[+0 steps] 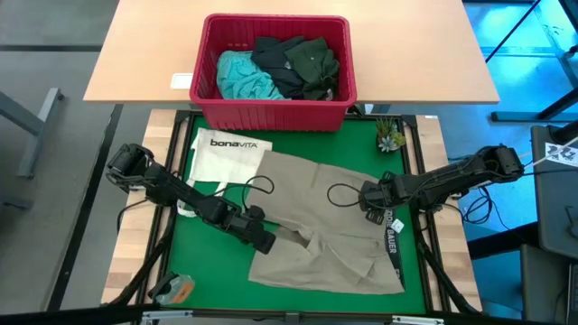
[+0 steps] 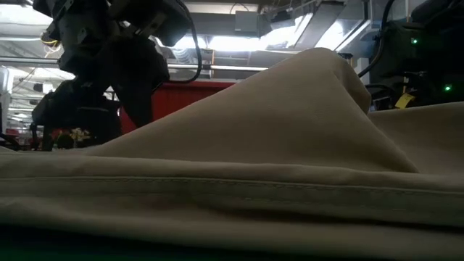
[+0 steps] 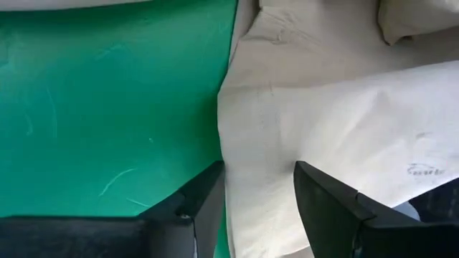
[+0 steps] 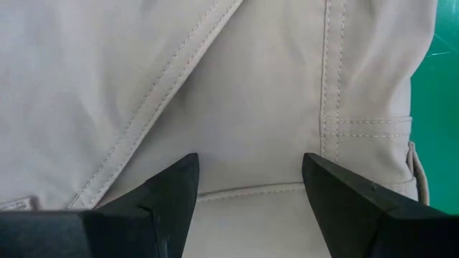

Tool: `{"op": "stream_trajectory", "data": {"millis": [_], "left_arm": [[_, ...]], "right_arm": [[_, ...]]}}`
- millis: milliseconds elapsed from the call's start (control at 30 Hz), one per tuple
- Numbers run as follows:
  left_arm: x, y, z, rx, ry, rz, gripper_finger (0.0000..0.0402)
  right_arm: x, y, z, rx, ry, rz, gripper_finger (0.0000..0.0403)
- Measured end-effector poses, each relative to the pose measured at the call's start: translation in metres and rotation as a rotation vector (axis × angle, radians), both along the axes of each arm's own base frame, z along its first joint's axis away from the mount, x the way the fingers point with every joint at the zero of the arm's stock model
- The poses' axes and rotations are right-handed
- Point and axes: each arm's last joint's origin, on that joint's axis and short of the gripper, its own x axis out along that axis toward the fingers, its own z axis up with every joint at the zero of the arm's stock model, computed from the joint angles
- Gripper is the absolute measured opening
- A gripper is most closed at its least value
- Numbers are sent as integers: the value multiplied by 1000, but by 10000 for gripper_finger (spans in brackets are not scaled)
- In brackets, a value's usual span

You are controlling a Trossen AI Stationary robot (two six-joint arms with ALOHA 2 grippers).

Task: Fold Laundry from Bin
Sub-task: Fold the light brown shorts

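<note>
High view: left hand (image 1: 262, 236) low at khaki garment's (image 1: 330, 217) left edge, right hand (image 1: 368, 197) over its right side; garment spread on green tabletop (image 1: 181, 244); red bin (image 1: 275, 113) behind holds other laundry (image 1: 280, 65).

Left wrist: fingers (image 3: 326, 208) parted, straddling cloth edge, gripping nothing.

Right wrist: fingers (image 4: 168, 190) wide above seams.

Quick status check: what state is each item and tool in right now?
Khaki garment: spread on the green mat, partly folded, held by neither tool.
Red bin: upright, holding turquoise, dark grey and dark green garments.
Tote bag: lying flat.
Left tool: open at the garment's edge.
Right tool: open over the garment.
</note>
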Motion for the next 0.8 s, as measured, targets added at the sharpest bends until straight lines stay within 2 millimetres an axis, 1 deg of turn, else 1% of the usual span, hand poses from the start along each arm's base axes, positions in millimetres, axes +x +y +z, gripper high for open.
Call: {"op": "stream_trajectory", "data": {"millis": [100, 300, 467, 800], "left_arm": [[2, -1, 2, -18, -29, -5, 158], [12, -6, 11, -36, -176, -63, 146], [9, -5, 8, -57, -123, -28, 137], [10, -3, 8, -27, -132, 44, 131]], "right_arm": [[0, 0, 0, 0, 0, 0, 250], [0, 0, 0, 0, -1, 0, 250], [0, 0, 0, 0, 0, 0, 250], [0, 0, 0, 0, -1, 0, 250]]}}
